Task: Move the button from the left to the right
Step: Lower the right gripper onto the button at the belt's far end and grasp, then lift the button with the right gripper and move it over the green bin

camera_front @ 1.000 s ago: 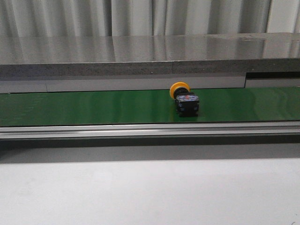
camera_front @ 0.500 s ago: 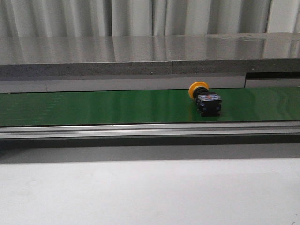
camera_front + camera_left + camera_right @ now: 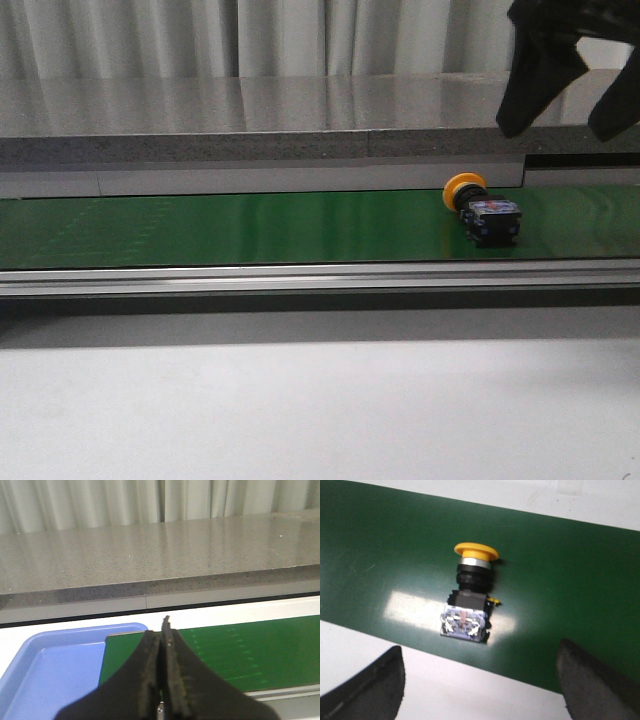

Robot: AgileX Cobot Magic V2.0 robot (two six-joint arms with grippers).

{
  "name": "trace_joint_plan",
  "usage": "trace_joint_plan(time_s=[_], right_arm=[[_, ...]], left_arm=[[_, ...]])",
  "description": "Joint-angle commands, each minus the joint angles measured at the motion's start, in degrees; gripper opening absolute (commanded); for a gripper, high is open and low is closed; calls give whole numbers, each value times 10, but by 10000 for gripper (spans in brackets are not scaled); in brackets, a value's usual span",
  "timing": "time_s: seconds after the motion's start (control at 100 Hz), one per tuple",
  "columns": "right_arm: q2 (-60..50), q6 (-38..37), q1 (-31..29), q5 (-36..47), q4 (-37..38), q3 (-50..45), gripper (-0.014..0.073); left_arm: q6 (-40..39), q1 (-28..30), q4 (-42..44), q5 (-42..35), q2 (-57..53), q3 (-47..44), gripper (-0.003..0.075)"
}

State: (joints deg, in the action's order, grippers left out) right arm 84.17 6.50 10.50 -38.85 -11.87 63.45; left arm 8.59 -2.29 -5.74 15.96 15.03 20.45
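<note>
The button lies on its side on the green belt, right of the middle, with its yellow cap pointing to the back left. In the right wrist view the button shows its yellow cap, black body and a clear end with red-blue marks. My right gripper hangs open above and a little to the right of it, apart from it. Its dark fingers stand wide on either side, nothing between them. My left gripper is shut on nothing, over the belt's left end.
A blue tray sits at the left end of the belt. A grey stone ledge runs behind the belt and a metal rail in front. White tabletop lies nearest me.
The button has travelled to the right along the belt, from the middle to right of the middle. My right gripper has come into the front view at the top right.
</note>
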Motion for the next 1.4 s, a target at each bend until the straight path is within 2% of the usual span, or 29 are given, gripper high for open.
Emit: trace_joint_plan(time_s=[0.0, 0.53, 0.62, 0.79, 0.86, 1.15, 1.39], right_arm=[[10, 6, 2, 30, 2, 32, 614], [119, 4, 2, 55, 43, 50, 605], [122, -3, 2, 54, 43, 50, 529], [122, -5, 2, 37, 43, 50, 249], [122, -5, 2, 27, 44, 50, 187], [84, -5, -20, 16, 68, 52, 183], [21, 16, -124, 10, 95, 52, 184]], left_arm=[[-3, -4, -5, -46, 6, 15, -20], [-3, -4, -5, -46, 6, 15, -20], [-3, -4, -5, -46, 6, 15, -20], [-3, -4, -5, -46, 6, 15, -20], [-3, -4, -5, -46, 6, 15, -20], [-3, -4, -5, -46, 6, 15, -20], [-3, -4, -5, -46, 6, 15, -20]])
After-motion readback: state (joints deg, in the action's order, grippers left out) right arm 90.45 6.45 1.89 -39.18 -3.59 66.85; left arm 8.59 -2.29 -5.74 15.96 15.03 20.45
